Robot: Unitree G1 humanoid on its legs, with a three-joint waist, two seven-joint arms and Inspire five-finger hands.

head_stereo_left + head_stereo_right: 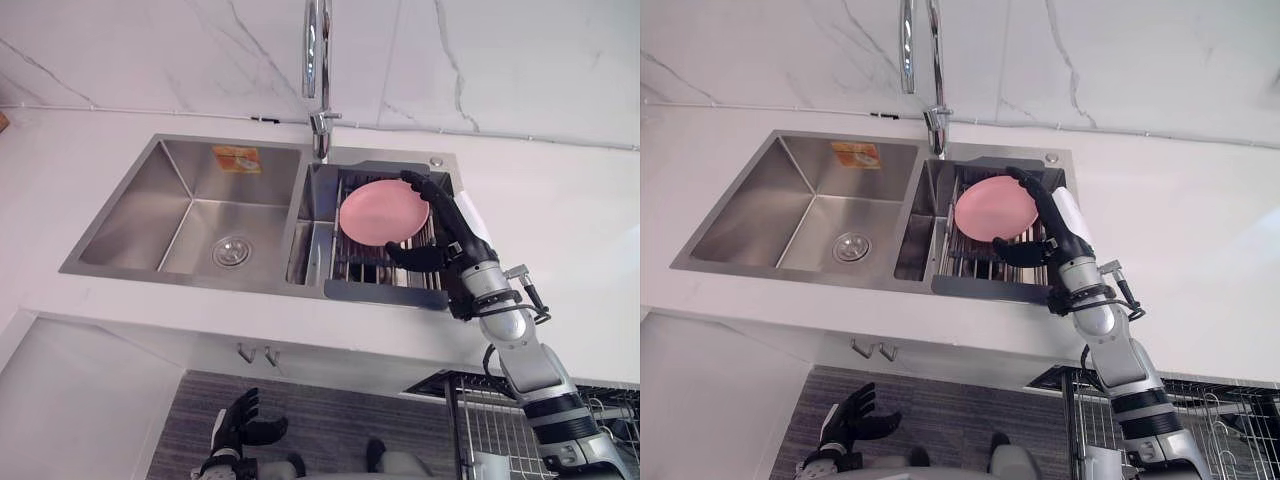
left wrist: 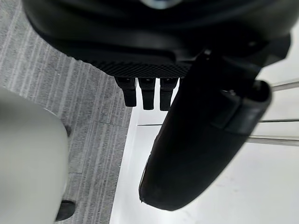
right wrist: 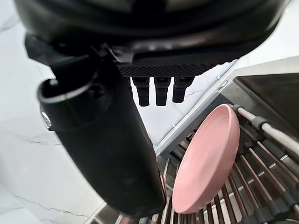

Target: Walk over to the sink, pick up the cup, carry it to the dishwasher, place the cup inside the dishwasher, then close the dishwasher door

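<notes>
Pink plate lies flat in the dish rack in the right basin of the sink. Right hand is at its right rim, fingers above and thumb below, spread wide, not clamped. Left hand hangs low, relaxed.
</notes>
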